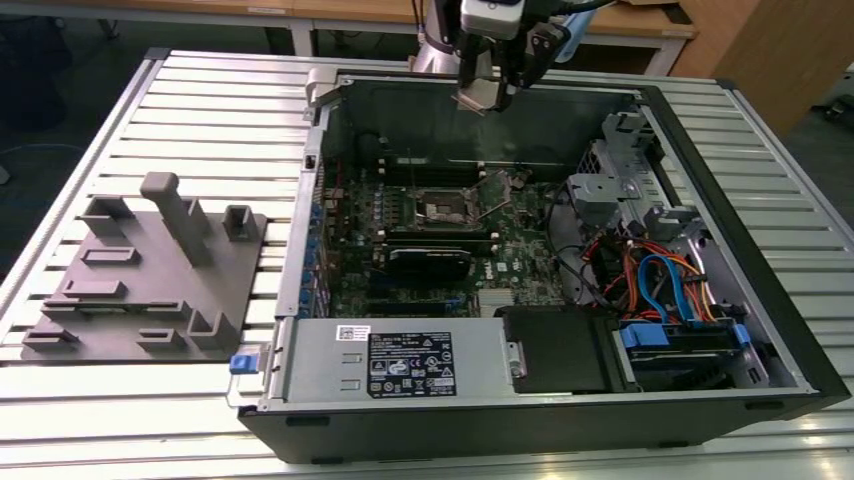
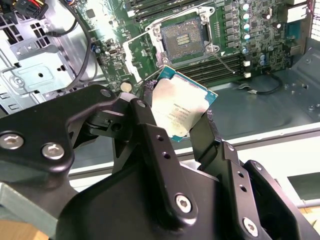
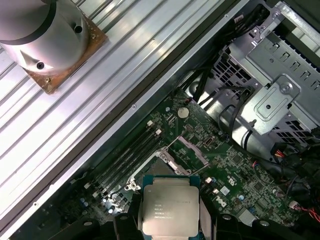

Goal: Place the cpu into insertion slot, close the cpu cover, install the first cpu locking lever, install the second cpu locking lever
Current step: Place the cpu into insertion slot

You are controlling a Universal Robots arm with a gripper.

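- Top centre of the exterior view: black gripper [image 1: 483, 92], fingers clamped on the flat square silver-grey cpu [image 2: 182, 107].
- Mid-frame there, the square black insertion slot [image 1: 441, 207] lies uncovered.

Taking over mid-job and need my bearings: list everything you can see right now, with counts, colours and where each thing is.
table: one, silver, slatted, under everything.
computer case: one, black, lying open on the table.
fixture block: one, grey, on the table at the exterior view's left of the case.
circuit board: one, green, inside the case.
power supply: one, grey, labelled, along the case's near wall.
cables: several, blue and orange, at the exterior view's right in the case.
insertion slot: one, black, grey-rimmed, on the board, empty.
cpu cover: one, grey, swung open beside the slot.
cpu: one, silver-grey, held above the board.
gripper: one, black, shut on the cpu.
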